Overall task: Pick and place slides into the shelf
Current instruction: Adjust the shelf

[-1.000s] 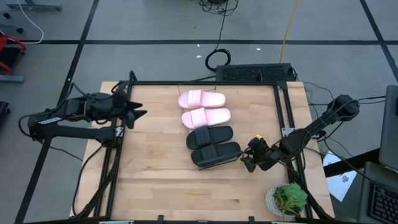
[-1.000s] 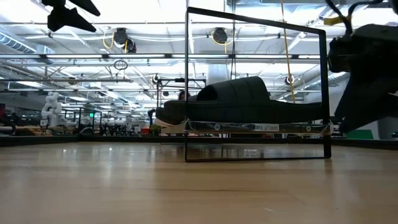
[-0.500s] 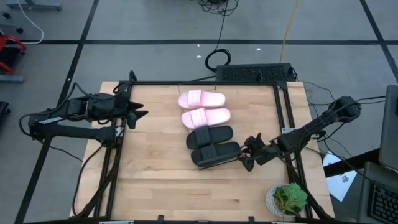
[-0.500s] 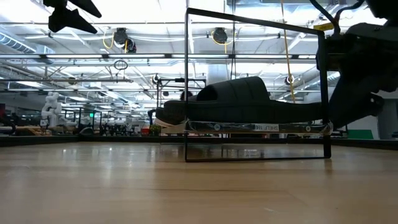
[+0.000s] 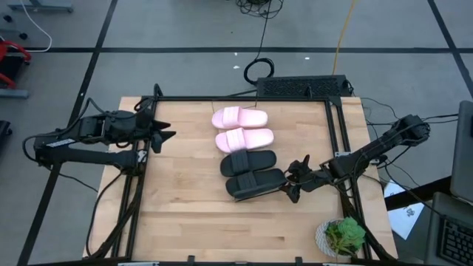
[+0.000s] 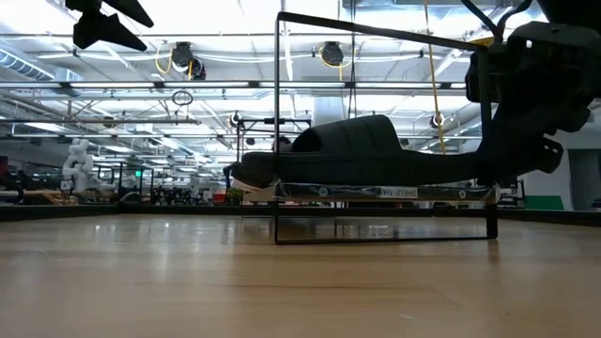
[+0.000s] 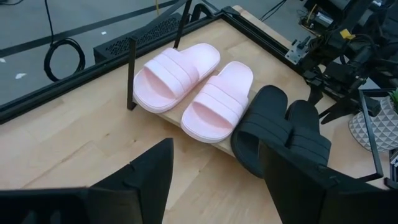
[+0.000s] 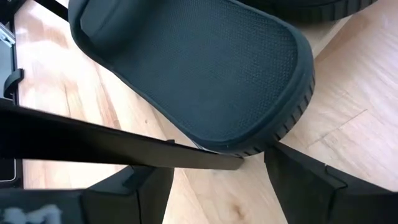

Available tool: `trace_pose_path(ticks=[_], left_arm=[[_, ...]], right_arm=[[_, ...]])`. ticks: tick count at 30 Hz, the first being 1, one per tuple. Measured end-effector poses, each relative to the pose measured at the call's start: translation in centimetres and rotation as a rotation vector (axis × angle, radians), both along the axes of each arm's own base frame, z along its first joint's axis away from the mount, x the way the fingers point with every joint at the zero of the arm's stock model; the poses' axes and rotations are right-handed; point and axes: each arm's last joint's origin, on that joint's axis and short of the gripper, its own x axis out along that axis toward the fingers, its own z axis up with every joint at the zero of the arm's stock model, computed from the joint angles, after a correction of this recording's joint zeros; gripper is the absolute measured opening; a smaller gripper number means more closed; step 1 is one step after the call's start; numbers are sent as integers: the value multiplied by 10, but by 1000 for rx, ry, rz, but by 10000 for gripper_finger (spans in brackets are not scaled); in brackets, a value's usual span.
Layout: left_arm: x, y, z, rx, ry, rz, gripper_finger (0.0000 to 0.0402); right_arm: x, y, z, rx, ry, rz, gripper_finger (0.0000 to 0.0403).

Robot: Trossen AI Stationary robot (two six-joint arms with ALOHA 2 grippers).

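Slides: all four sit on the shelf, but the last black slide lies askew. My right end effector is spread at its heel; I'd nudge it square next. Left end effector waits spread, well off.

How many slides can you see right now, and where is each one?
4, in a row on the shelf: two pink slides at the far end, then two black slides, the last by the open right gripper. None seems hidden.
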Motion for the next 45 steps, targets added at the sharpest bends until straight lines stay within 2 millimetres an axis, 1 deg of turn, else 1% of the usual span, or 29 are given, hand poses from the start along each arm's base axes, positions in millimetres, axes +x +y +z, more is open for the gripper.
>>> trace_pose_path(ticks=[9,18,25,33,42,45], left_arm=[[0,0,0,14,5,4,234],[0,1,0,32,11,7,234],[0,1,0,34,15,6,234],[-1,1,-1,40,22,2,234],[-1,1,-1,57,30,-10,234],[-1,1,-1,67,34,-17,234]], right_arm=[[0,1,0,42,4,2,238],[7,5,3,89,-59,21,236],[18,13,-3,158,-85,81,209],[34,21,-6,227,-200,115,189],[34,23,-7,258,-190,119,174],[35,23,-5,268,-216,120,173]])
